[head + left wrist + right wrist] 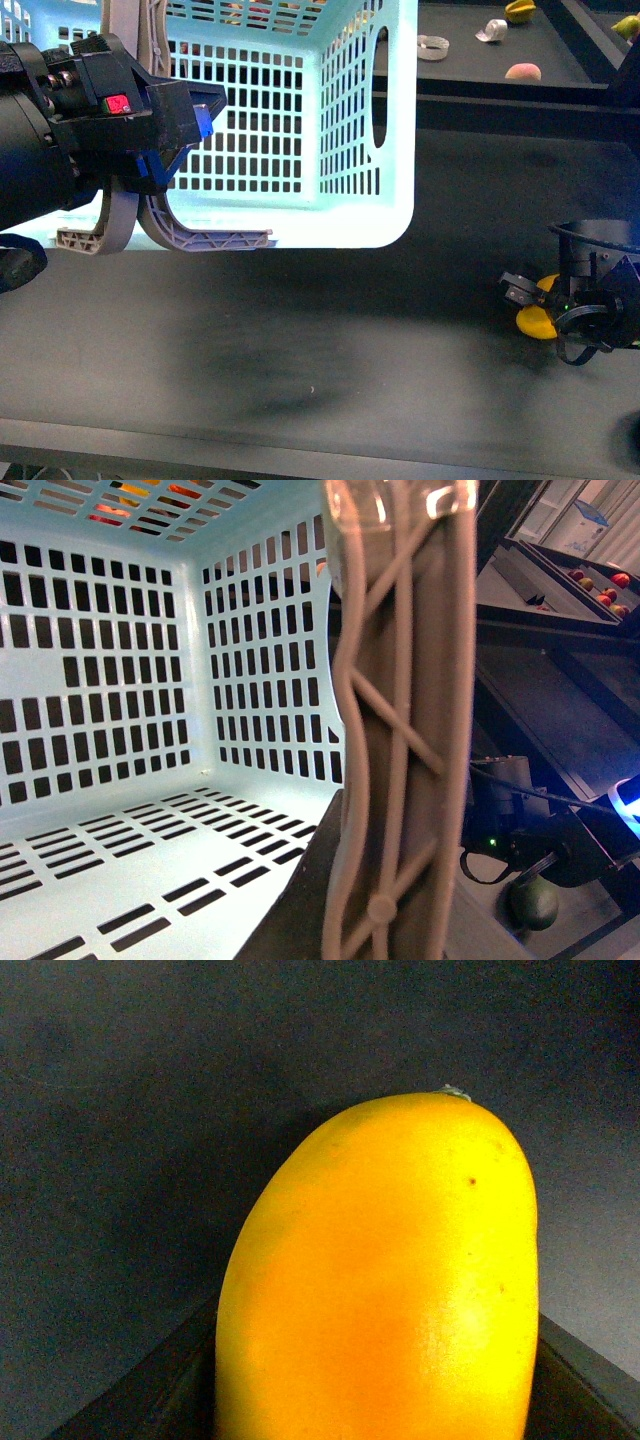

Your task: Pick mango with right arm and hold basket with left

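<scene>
**A:** Where does the front camera look from?

**B:** From the robot's body, facing forward over the table. The basket is close, at 11 to 12 o'clock. The mango is small, at 4 o'clock.

**A:** And the wrist cameras?

**B:** The left one is close behind its own gripper's finger and looks into the basket. The right one looks out between its fingers, so near that the mango fills the frame.

**A:** Do the views overlap?

**B:** Front and left share the basket. Front and right share the mango.
</scene>
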